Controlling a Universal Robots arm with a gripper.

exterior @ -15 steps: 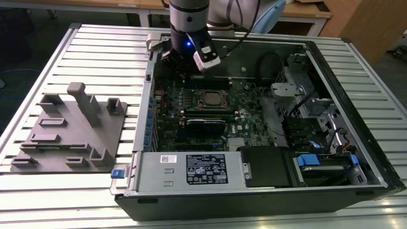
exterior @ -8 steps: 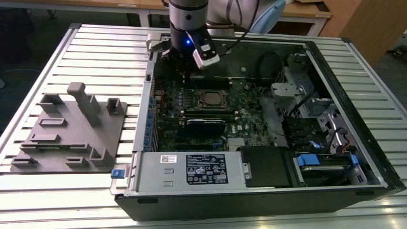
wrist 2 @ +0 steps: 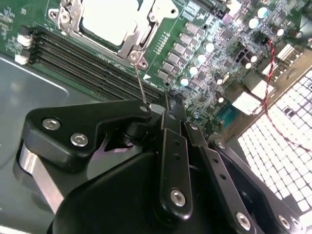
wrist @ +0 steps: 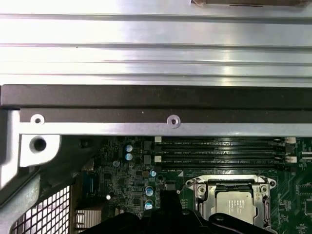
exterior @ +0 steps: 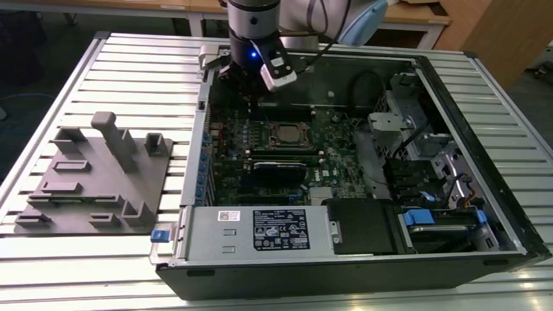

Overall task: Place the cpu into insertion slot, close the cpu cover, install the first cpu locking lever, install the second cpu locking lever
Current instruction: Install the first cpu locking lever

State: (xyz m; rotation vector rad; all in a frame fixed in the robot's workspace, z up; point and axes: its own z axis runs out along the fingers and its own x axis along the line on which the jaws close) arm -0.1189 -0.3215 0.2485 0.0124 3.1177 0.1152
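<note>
Black links of the gripper [wrist 2: 163,117] stand closest in the second wrist view; it is closed. A thin locking lever [wrist 2: 141,87] runs from the socket corner up to its tip. The cpu [wrist 2: 109,19] sits in the insertion slot [wrist: 197,195], with the cpu cover [wrist 2: 141,34] lying around it. The white label [exterior: 281,230] carries print too small to read. The arm hides one corner of the green circuit board [exterior: 333,139]. A grey fixture [exterior: 95,175] rests on the slatted table [exterior: 129,58], at the exterior view's left of the case

arm [exterior: 254,29] vert., end effector [exterior: 245,87] dwn
</note>
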